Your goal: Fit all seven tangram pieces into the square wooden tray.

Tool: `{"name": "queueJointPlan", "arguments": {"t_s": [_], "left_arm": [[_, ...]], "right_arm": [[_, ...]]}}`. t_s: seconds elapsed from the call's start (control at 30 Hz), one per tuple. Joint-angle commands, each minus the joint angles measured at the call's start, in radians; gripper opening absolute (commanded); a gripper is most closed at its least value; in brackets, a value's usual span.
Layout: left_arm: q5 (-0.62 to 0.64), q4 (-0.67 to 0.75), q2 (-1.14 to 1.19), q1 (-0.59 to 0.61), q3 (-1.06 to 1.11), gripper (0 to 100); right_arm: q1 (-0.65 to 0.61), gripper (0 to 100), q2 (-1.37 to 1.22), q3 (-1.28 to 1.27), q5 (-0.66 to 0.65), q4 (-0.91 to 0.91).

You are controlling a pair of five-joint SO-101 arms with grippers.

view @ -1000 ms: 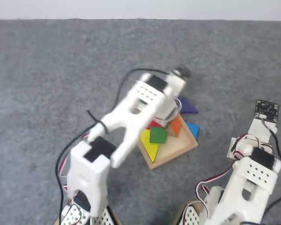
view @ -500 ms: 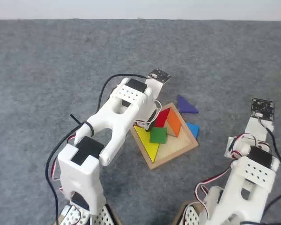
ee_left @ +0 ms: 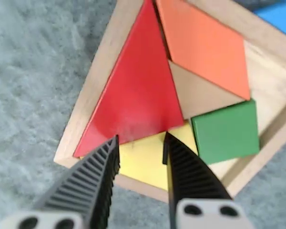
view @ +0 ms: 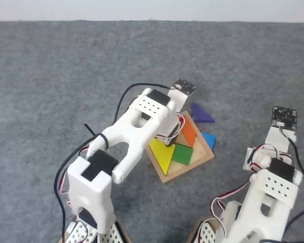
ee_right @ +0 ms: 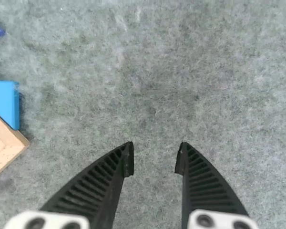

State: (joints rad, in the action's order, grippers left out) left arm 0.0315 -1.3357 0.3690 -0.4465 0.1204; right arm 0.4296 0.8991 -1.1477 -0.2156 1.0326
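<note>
The square wooden tray [view: 209, 154] lies on the grey carpet under my left arm. In it lie a yellow triangle [view: 162, 153], a green square [view: 183, 154] and an orange parallelogram [view: 189, 133]. The left wrist view adds a red triangle [ee_left: 136, 95] beside the orange piece [ee_left: 205, 43], the green square [ee_left: 226, 131] and the yellow piece [ee_left: 143, 164]. My left gripper [ee_left: 140, 140] is open just above the red and yellow pieces. A purple triangle [view: 201, 113] and a blue piece [view: 209, 138] lie outside the tray. My right gripper [ee_right: 155, 157] is open over bare carpet.
A wood-coloured triangle lies between red, orange and green. In the right wrist view the blue piece [ee_right: 4, 102] sits against the tray corner [ee_right: 2, 143]. The right arm [view: 273, 185] stands at the front right. Carpet stretches around the tray.
The green square has slid from the tray's middle toward its near right side, beside the yellow triangle. My left arm shifted a little left, then partly back, staying over the tray. The right arm kept still.
</note>
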Motion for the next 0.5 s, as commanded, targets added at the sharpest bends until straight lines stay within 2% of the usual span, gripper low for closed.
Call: {"name": "queueJointPlan", "arguments": {"t_s": [0.0, 0.23, 0.47], "left_arm": [[0.008, -0.064, -0.084, -0.011, -0.065, 15], [0.008, -0.13, -0.247, -0.118, -0.035, 15], [-0.02, 0.08, -0.212, -0.183, 0.101, 15]], "right_arm": [[-0.01, 17.5, 0.025, 0.025, -0.012, -0.002], [-0.01, 17.5, 0.025, 0.025, -0.015, -0.002], [-0.01, 17.5, 0.025, 0.025, -0.017, -0.001]]}}
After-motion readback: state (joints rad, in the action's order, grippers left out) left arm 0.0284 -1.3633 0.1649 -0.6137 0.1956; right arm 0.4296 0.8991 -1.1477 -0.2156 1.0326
